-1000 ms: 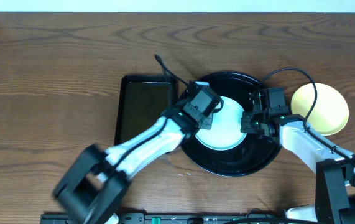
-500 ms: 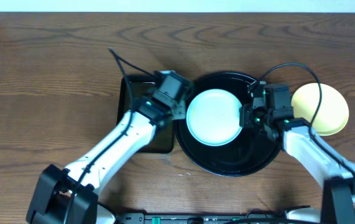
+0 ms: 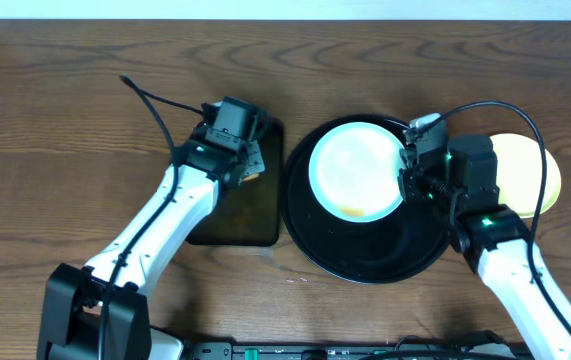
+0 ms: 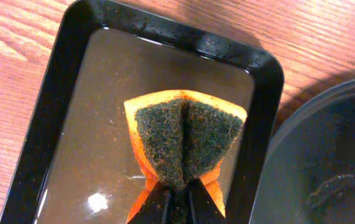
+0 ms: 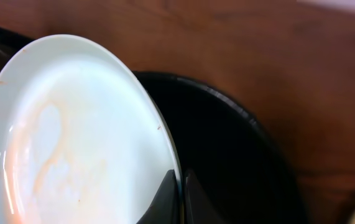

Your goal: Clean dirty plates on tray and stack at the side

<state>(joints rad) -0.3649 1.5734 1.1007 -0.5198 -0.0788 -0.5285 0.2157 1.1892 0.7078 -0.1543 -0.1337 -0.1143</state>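
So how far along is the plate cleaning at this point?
Looks done: a yellow plate lies off the round tray, on the table at the right. In hand: the right tool grips a pale blue plate by its rim over the tray, brown smears on it; the left tool holds the sponge over the rectangular tray of liquid. Left: wiping that plate and stacking it by the yellow one.

The counter [image 3: 65,90] is matt brown wood with a plain grain. The rectangular tray [image 4: 96,93] looks like glossy black plastic, wet. The sponge [image 4: 183,140] has a rough dark green scouring face on orange foam. The plate [image 5: 84,124] is smooth, glossy and faintly smeared; the round tray [image 5: 227,143] is smooth black.
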